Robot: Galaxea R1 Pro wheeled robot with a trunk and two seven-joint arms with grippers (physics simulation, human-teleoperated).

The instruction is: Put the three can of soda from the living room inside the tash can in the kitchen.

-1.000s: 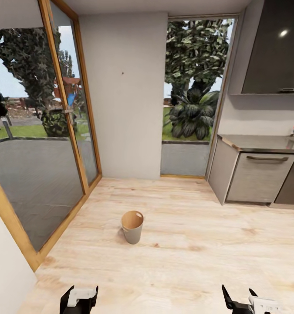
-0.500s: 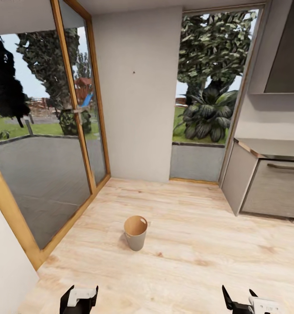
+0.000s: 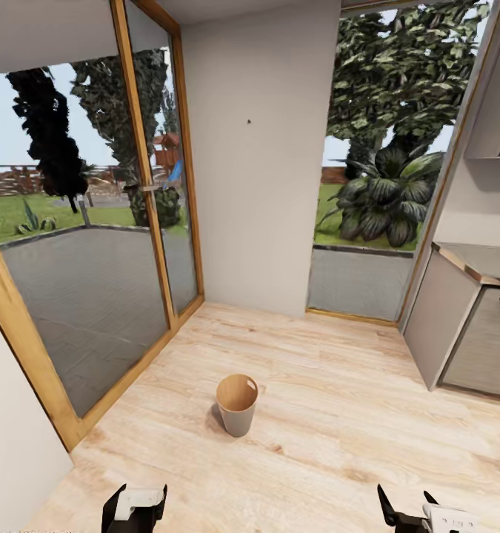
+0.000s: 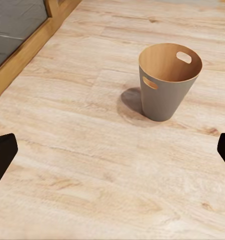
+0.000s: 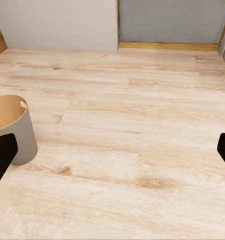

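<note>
Both grippers sit low in the head view, left gripper [image 3: 135,507] and right gripper [image 3: 420,514], jaws spread wide with nothing between them. Ahead, the trash can [image 3: 237,404] stands upright on the wood-plank floor [image 3: 338,444]. Further back there's a glass door [image 3: 94,244] and the grey cabinet [image 3: 464,333].

Both arms sit low at the near edge of the head view: left gripper [image 3: 134,508] near left, right gripper [image 3: 420,512] near right. Both grippers' jaws are spread wide, holding nothing.
</note>
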